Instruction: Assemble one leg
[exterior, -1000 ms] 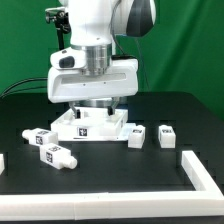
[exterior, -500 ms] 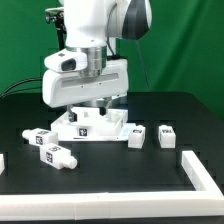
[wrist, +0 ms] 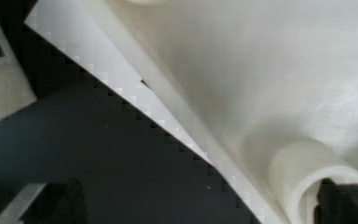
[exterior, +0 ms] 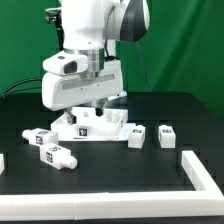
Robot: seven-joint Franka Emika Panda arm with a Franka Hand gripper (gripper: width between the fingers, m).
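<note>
Four small white tagged legs lie on the black table. Two are at the exterior view's left [exterior: 40,137] [exterior: 55,155] and two at its right [exterior: 137,137] [exterior: 167,137]. The large flat white panel [exterior: 98,128] lies in the middle. My gripper [exterior: 90,106] hangs low over the panel's rear left part, its fingers visible below the hand's body. In the wrist view the gripper [wrist: 194,205] is open and empty. One dark finger [wrist: 51,200] is over the black table, the other [wrist: 348,195] is by a round socket of the panel [wrist: 247,90]. A leg shows at the top left corner of the wrist view.
A white L-shaped bar [exterior: 200,178] runs along the front and right of the table. A small white piece [exterior: 2,160] shows at the left edge. A green backdrop stands behind the table.
The hand has shifted towards the exterior view's left and turned a little over the panel. The panel and the legs have not moved.
</note>
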